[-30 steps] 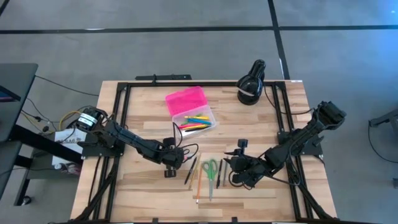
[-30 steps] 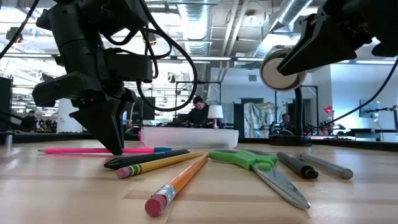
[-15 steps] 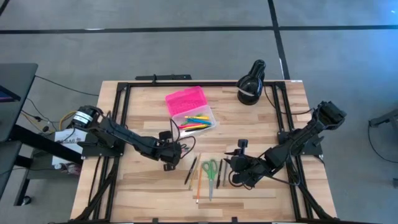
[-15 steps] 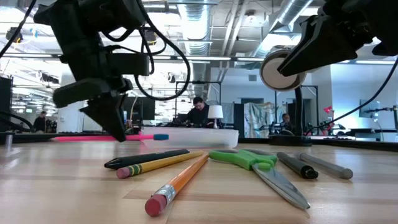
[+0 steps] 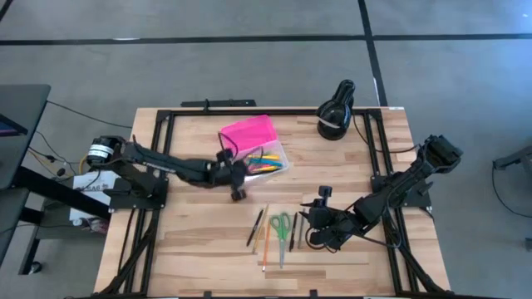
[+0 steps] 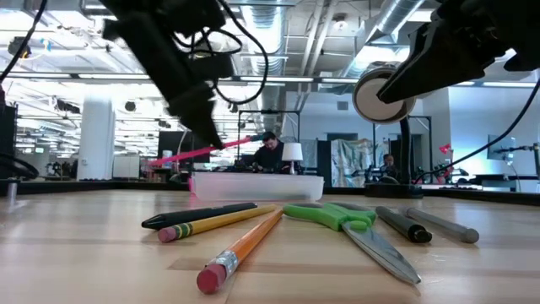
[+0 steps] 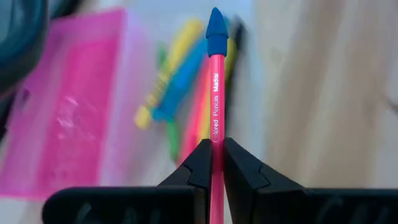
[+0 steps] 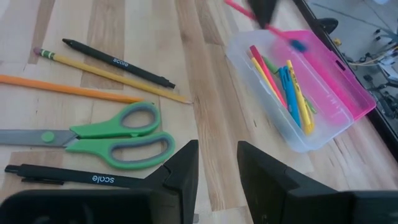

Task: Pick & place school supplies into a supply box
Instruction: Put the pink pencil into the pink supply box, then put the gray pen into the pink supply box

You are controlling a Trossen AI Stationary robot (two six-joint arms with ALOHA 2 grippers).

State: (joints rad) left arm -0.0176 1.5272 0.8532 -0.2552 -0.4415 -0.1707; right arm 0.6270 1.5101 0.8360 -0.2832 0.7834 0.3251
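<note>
Lifted pink pencil, tool-clamped, over supply box.

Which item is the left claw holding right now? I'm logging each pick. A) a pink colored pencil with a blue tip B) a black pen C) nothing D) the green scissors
A: the left claw is shut on the pink colored pencil, whose blue tip points over the supply box; the scissors lie on the table.

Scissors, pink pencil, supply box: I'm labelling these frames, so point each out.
scissors (image 8: 118, 138): right wrist view, on the green handles.
pink pencil (image 7: 216, 102): left wrist view, on its shaft.
supply box (image 5: 248, 132): high view, on the pink lid.
</note>
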